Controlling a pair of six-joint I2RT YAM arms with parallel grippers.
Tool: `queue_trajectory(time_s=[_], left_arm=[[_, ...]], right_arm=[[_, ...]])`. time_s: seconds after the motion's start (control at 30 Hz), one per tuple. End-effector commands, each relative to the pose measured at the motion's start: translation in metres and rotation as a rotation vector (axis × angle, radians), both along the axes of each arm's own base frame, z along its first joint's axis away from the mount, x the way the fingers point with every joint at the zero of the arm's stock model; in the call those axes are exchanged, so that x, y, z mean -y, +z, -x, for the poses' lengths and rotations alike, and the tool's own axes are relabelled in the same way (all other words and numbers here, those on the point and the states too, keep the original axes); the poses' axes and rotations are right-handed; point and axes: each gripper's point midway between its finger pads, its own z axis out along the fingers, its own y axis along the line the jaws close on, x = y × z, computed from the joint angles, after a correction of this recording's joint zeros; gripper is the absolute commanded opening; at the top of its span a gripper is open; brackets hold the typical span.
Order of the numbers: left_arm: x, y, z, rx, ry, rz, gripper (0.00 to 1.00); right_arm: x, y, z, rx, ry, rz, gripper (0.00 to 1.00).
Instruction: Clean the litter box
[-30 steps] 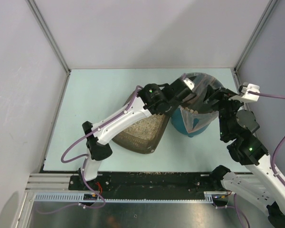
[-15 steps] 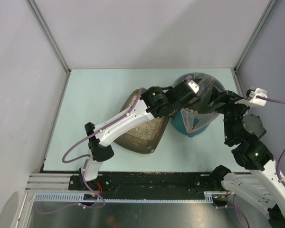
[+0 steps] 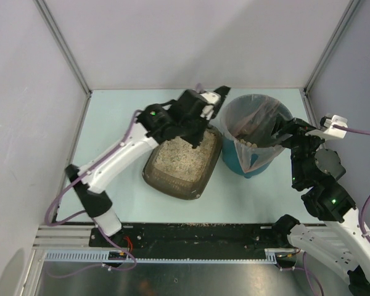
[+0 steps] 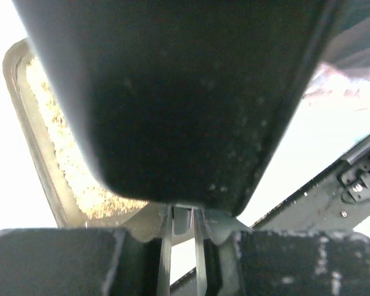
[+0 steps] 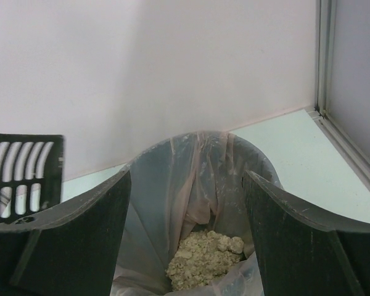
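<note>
The left claw is clamping nearly shut on the black slotted scoop. The scoop's dusty dark back is filling most of the left wrist view, rising from between the two fingers at the bottom edge. In the overhead view this claw is hanging at the upper middle of the frame, near the upper end of the litter box and just left of the bin's rim. At the left edge of the right wrist view the scoop's slotted blade is showing beside the bin.

The right claw is standing wide with nothing gripped. In its own view the two dark fingers are framing the mouth of the teal bin. Seen from overhead, it is reaching in from the right of the frame over the bin's right rim; whether it is touching the clear bag liner cannot be told. Beige clumps are lying at the bottom of the liner.

The litter box is lying on the pale table at the centre of the overhead frame, set at a slant. Its upper right corner is sitting just beside the bin. Grainy beige litter is covering its floor, and the left arm is crossing past its upper left side.
</note>
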Motion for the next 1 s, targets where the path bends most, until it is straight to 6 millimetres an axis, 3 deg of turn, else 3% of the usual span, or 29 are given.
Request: queue_trajectory(time_s=[0.0,0.2,0.37,0.5,0.63,0.97], left_arm=[[-0.007,0.028,0.013,-0.047,-0.072,0.247,0.0],[-0.035,-0.018,0.012,-0.213,-0.066,0.263,0.0],[-0.052,-0.048,0.0,-0.28,-0.057,0.269,0.0],[-0.073,-0.094,-0.016,-0.361,-0.003,0.202,0.0],[-0.069,-0.127,-0.022,-0.438,-0.025,0.166,0.0],[-0.061,-0.183,-0.018,-0.575,-0.046,0.137,0.0]], right_arm=[[0.007,0.007,0.002,0.016,-0.03,-0.034,0.77],[0.01,0.009,0.003,0.02,-0.039,-0.029,0.77],[0.007,0.007,0.001,0.013,-0.033,-0.017,0.78],[0.005,0.007,0.0,0.015,-0.025,-0.016,0.78],[0.006,0.01,0.0,0.023,-0.033,-0.017,0.77],[0.011,0.012,0.0,0.031,-0.062,-0.016,0.77]])
